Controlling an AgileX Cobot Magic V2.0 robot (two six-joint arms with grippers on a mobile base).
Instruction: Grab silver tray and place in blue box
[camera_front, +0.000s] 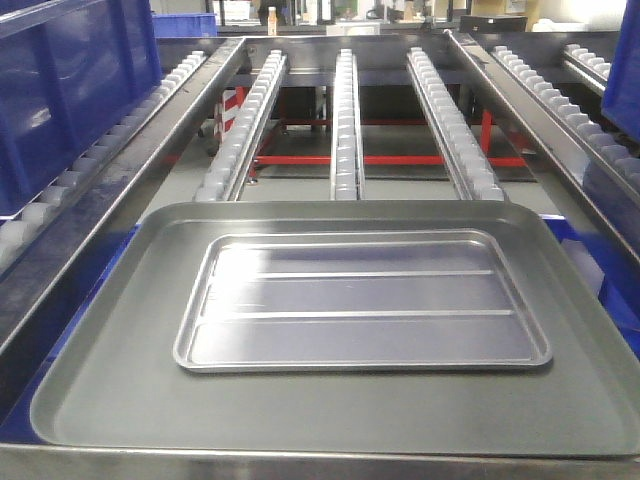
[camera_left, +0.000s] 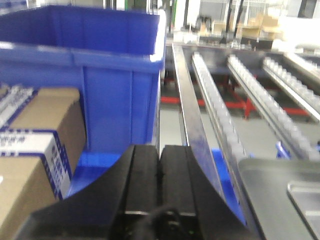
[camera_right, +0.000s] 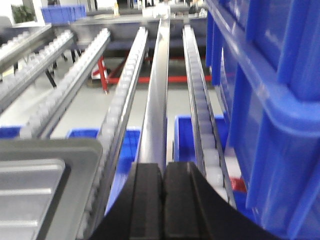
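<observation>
**Silver tray sits in grey tray, both my tools clenched on nothing**

The silver tray (camera_front: 362, 303) lies flat inside the larger dull grey tray (camera_front: 90, 390), near its middle. Its two long ridges run crosswise to the front camera, and its rim stays clear of the grey tray's walls on every side. The grey tray rests at the near end of a rack of roller rails (camera_front: 345, 120) that run away from me.

The blue box (camera_front: 70, 90) stands at the far left on the outer rail, well apart from the silver tray. Another blue crate (camera_right: 270, 100) stands along the right side.

My left tool (camera_left: 160, 160) hangs left of the grey tray, pointing toward the blue box, with its fingers pressed together and nothing between them. Cardboard cartons (camera_left: 35, 150) sit below, to its left. My right tool (camera_right: 164, 185) is likewise clenched and empty, off the grey tray's right edge.
</observation>
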